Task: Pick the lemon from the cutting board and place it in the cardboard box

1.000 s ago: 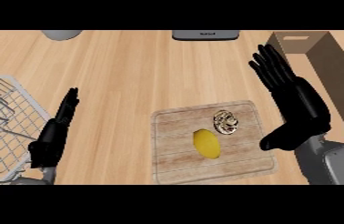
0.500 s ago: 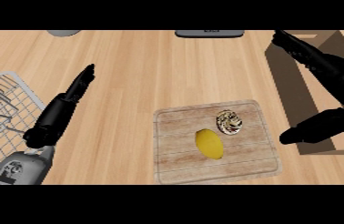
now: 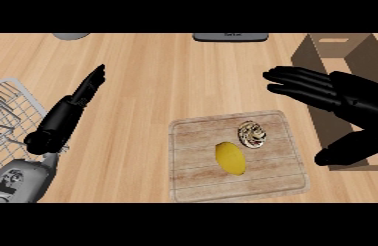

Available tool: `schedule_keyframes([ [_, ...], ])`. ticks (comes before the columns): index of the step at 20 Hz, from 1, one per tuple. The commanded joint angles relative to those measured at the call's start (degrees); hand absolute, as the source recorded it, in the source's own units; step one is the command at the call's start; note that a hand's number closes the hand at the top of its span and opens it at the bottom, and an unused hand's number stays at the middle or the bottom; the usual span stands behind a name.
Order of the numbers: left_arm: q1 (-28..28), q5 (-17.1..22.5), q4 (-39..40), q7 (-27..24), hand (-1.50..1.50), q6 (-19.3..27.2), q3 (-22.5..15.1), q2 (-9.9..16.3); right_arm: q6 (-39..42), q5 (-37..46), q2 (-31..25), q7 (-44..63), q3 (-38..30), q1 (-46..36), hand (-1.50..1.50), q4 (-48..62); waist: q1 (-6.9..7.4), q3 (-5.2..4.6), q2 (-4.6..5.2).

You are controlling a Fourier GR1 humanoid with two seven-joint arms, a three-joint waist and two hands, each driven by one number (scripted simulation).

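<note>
The lemon (image 3: pixel 230 158) lies on the cutting board (image 3: pixel 193 175), a bit below & left of centre, long axis roughly up-down in the head view, w/ nothing touching it. Just up & right of it on the same board sits a round, swirled pastry-like item (image 3: pixel 252 133), brown & cream; can't tell exactly what it is. The two are near each other but apart. The board is a pale wooden rectangle w/ rounded corners, flat on the light wood table (image 3: pixel 170 80).

The right hand (image 3: pixel 341 97) hovers right of the board, above its upper right corner area & partly over the cardboard box (image 3: pixel 328 47). Its fingers (image 3: pixel 291 82) are stretched out straight toward the left, spread, gripping nothing; the thumb (image 3: pixel 343 150) points left & a bit down & sits apart from them, in front of the box's near part. The hand is clear of the lemon, not over it.

The box stands at the table's right edge, open top, a handle slot showing in its far wall.

The left hand (image 3: pixel 70 112) shows at the left side, well apart from the board, fingers straight & together pointing up the view, holding nothing. Left of it, at the picture's edge, is a wire dish rack (image 3: pixel 15 107).

At the far edge: a grey round obj (image 3: pixel 71 36) on the left & a dark grey flat item (image 3: pixel 230 36) nr centre, both cut off.
</note>
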Motion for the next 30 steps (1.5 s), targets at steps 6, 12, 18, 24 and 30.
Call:
schedule_keyframes([
  [6, 0.7, -1.5, 0.1, -0.5, 0.0, -0.7, 0.6, -1.2, 6.2, 13.5, 0.6, 16.1, 12.4, -0.6, -1.5, -16.4, -0.46, -0.04, -0.25],
  [12, 1.2, -1.8, -2.7, 2.6, 0.0, -0.8, 1.5, -1.8, 12.2, 19.7, 5.8, 31.5, 20.4, 1.5, -1.5, -23.5, -0.3, -0.01, -0.27],
  [18, 4.3, -2.5, -4.4, 0.5, 0.0, -4.1, 3.8, -1.7, 18.6, 22.0, 10.1, 37.9, 21.4, 5.6, -1.5, -26.2, -0.06, 0.03, -0.14],
  [24, 1.1, -6.5, -1.8, 1.3, 0.0, -4.0, 3.8, -6.2, 16.9, 30.4, 14.1, 34.9, 23.1, 6.6, -1.5, -20.2, -0.05, 0.05, 0.0],
  [30, 1.5, -5.3, 0.5, -1.2, 0.0, -9.2, 9.1, -4.5, 16.5, 36.5, 17.7, 34.2, 22.6, 6.3, -1.5, -18.8, -0.07, 0.04, -0.01],
])
